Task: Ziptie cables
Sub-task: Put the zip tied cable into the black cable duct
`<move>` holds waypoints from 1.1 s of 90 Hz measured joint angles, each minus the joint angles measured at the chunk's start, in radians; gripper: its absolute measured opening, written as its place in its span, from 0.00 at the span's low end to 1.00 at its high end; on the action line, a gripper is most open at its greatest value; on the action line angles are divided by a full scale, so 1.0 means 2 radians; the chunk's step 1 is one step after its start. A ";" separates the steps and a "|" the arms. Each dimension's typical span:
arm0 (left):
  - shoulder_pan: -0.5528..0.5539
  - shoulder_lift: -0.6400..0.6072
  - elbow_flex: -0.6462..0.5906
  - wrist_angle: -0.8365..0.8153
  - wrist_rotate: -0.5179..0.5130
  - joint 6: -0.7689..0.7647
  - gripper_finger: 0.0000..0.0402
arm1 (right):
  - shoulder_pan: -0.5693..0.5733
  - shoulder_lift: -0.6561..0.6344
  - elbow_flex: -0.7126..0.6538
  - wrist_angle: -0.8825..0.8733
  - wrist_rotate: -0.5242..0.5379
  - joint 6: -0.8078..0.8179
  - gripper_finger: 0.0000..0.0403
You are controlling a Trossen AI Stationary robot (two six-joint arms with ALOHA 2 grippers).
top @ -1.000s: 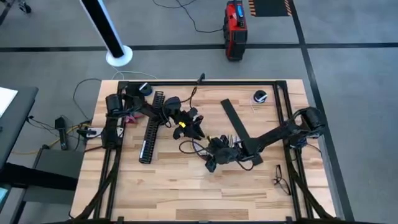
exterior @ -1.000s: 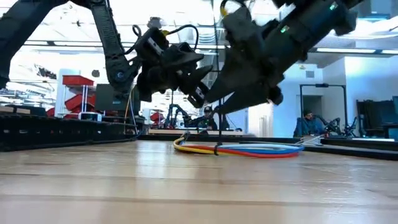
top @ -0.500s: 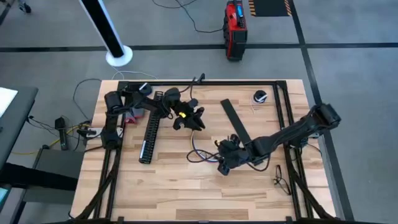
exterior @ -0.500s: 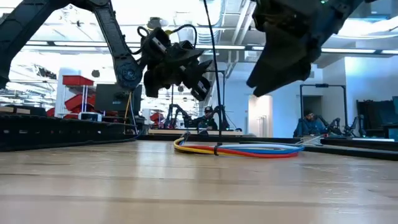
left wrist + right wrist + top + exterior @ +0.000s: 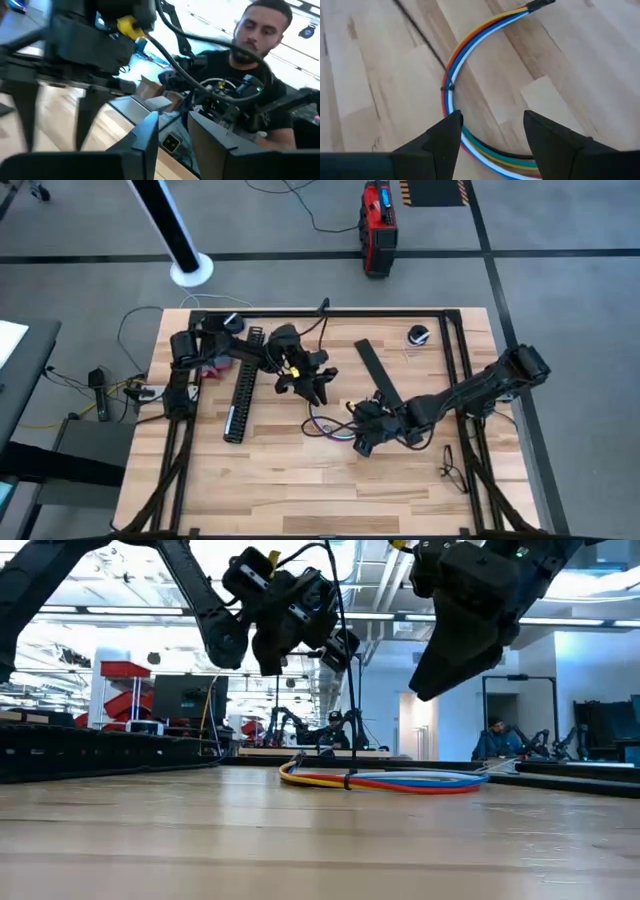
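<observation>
cables (image 5: pixel 451 85) curved on bench (image 5: pixel 280 480), mid-right, already cinched by a ziptie (image 5: pixel 447 88) | right pincer (image 5: pixel 490 135) spread just above, empty | left pincer (image 5: pixel 345 645) raised, not pinching ziptie tail | risk: hard pull drags bundle or slips tail

We look straight down from above and level from the table top; both views share the cables (image 5: pixel 328 426) (image 5: pixel 385 780).
</observation>
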 joint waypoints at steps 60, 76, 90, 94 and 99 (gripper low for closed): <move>0.054 -0.039 0.003 -0.302 -0.180 0.245 0.05 | 0.017 0.000 0.000 -0.025 -0.003 0.004 0.52; 0.044 -0.120 0.046 -0.581 -0.330 0.474 0.04 | 0.013 0.000 0.000 -0.026 -0.003 0.002 0.52; 0.027 -0.180 0.057 -0.691 -0.405 0.531 0.04 | 0.010 0.000 0.000 -0.028 -0.003 0.000 0.52; 0.024 -0.196 0.057 -0.725 -0.436 0.539 0.04 | 0.010 0.000 0.000 -0.026 -0.003 0.000 0.52; 0.017 -0.211 0.057 -0.768 -0.481 0.545 0.04 | 0.010 0.000 0.000 -0.027 -0.003 0.000 0.52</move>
